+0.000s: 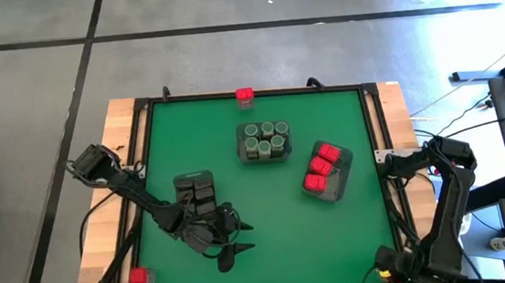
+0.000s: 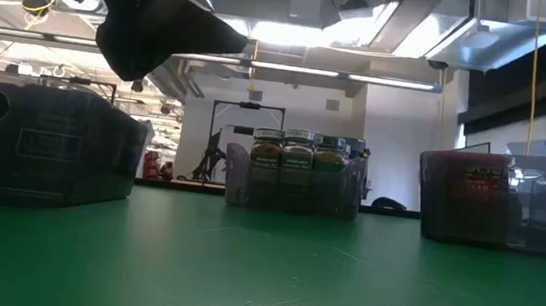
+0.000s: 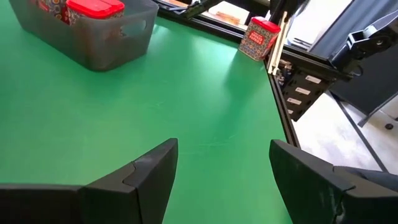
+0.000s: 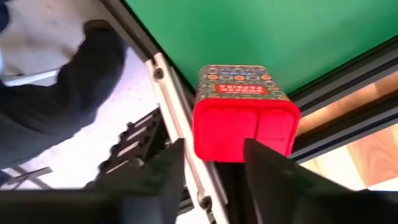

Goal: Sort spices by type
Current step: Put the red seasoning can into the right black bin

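Right claw [image 4: 214, 150] is working a stray red box [image 4: 242, 118] sitting dead ahead of it on the table frame; can't tell if it's pinching it. Next I'd expect that claw to close briefly, then open again. Left claw [image 3: 224, 155] is hovering spread and empty.

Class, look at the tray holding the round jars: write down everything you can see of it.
The jar tray is a rectangular bin of translucent grey plastic with low walls. It stands flat and upright on the green table, near the middle towards the far side. Inside stand what look like six round jars in two rows, with grey-green lids and labels, rising above its rim. Nothing else touches it.
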Robot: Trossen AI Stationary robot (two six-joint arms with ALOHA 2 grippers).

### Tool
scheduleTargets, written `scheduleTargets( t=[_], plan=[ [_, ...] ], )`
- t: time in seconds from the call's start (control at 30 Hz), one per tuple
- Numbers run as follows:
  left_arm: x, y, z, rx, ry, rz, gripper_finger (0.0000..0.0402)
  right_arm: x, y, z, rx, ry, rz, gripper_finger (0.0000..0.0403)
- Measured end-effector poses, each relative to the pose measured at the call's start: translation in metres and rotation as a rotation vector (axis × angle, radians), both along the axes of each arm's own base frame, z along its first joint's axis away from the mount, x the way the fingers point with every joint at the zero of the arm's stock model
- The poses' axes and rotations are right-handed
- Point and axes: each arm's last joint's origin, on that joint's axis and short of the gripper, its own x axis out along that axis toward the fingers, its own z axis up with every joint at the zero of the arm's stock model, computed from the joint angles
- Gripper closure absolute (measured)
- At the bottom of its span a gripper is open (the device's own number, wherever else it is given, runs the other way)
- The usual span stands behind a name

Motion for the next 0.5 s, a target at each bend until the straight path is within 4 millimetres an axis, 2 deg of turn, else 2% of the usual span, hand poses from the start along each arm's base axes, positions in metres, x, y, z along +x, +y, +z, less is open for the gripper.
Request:
scheduleTargets(
  t=[0.13, 0.23, 0.4, 0.5],
  plan=[
    [0.0, -0.0001, 0.0001, 0.009, -0.002, -0.004, 0.0151, 0.0, -0.001, -0.0037, -0.03, 0.019, 0.012, 0.0306],
    [0.0, -0.0001, 0.0001, 0.009, -0.001, -0.004, 0.0151, 0.0008, -0.0032, -0.0043, -0.039, 0.057, 0.014, 0.0344],
    [-0.0012, -0.0019, 0.0, 0.013, -0.001, -0.011, 0.0151, -0.0011, -0.0024, -0.005, -0.016, 0.101, 0.052, 0.0389],
    [-0.0012, -0.0019, 0.0, 0.018, -0.001, -0.014, 0.0151, -0.0006, -0.0029, -0.0097, -0.008, 0.106, 0.056, 0.0398]
  ],
)
